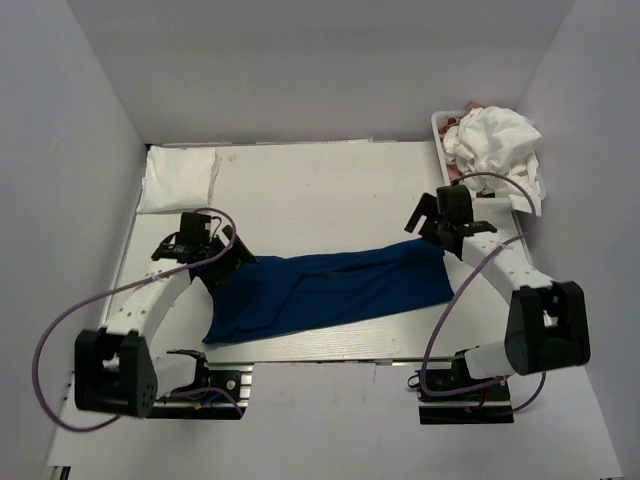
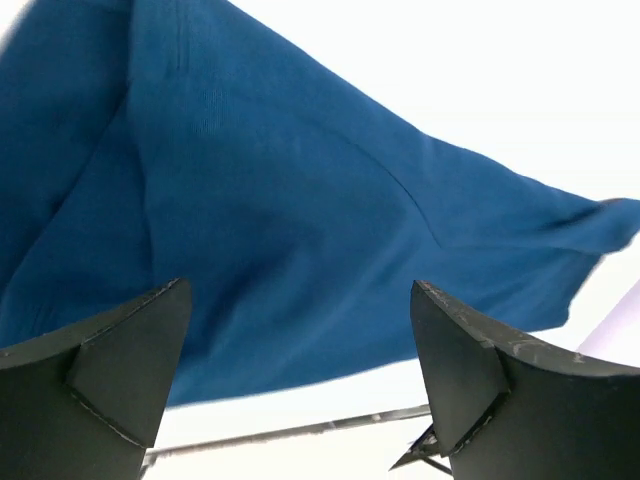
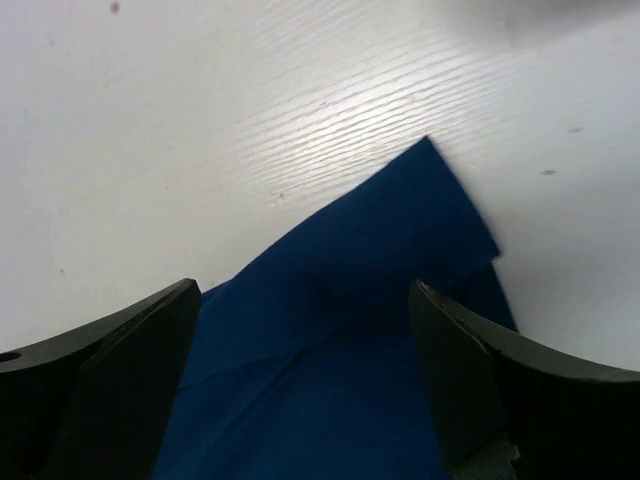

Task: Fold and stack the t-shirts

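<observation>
A navy blue t-shirt [image 1: 330,290] lies folded lengthwise in a long band across the middle of the table. My left gripper [image 1: 228,262] is open above its left end; the cloth [image 2: 260,220] fills the left wrist view beyond the spread fingers. My right gripper [image 1: 432,228] is open above the shirt's right end, and a folded corner of the cloth [image 3: 380,290] lies between its fingers. A folded white t-shirt [image 1: 180,180] lies flat at the back left. A crumpled white t-shirt [image 1: 495,140] and a bit of pink cloth [image 1: 470,112] sit in the basket.
A white lattice basket [image 1: 530,195] stands at the back right corner, against the right wall. White walls close the table on the left, back and right. The arm bases and purple cables sit at the near edge.
</observation>
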Motion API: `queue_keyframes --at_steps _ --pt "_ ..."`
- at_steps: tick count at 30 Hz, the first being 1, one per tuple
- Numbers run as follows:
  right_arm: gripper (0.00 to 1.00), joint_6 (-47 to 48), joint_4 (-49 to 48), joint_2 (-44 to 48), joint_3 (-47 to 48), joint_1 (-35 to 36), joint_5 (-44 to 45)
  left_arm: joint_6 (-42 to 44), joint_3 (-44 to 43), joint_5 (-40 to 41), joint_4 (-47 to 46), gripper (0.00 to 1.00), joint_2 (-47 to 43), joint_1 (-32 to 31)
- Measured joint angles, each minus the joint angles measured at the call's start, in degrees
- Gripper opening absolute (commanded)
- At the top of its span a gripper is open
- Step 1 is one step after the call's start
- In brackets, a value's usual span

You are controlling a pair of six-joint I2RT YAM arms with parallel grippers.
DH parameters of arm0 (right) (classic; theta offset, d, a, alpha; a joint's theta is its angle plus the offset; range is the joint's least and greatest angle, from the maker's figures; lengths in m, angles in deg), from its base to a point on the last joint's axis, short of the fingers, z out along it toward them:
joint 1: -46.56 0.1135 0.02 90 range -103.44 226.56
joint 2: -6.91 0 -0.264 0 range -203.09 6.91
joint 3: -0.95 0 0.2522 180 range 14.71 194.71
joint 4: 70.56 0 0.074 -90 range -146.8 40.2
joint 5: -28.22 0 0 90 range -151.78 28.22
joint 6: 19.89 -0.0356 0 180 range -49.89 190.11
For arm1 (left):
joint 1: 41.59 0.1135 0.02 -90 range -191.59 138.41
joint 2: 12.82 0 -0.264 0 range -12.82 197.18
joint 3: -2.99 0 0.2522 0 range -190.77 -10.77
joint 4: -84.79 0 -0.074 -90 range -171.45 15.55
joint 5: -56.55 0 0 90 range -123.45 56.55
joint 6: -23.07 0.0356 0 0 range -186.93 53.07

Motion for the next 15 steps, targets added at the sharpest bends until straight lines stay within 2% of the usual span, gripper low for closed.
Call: queue_keyframes --at_steps 5,9,12,15 --pt "0.90 0.8 -4.4 -10.0 -0.1 0.8 -6.0 0.7 1.6 -3.0 -8.9 1.00 15.4 -1.1" --pt "0.90 0.7 -6.8 -12.6 -1.7 0.9 -8.7 1.3 -3.7 -7.5 -12.4 1.00 24.0 -1.9" --pt "0.90 -0.2 -11.0 -9.5 -6.6 1.3 -9.2 1.4 -12.6 -10.0 -11.3 1.00 32.4 -2.5" --pt "0.90 -1.7 -12.7 -2.4 -13.8 3.5 -9.3 1.8 -27.6 -10.9 -8.8 1.00 44.1 -3.1"
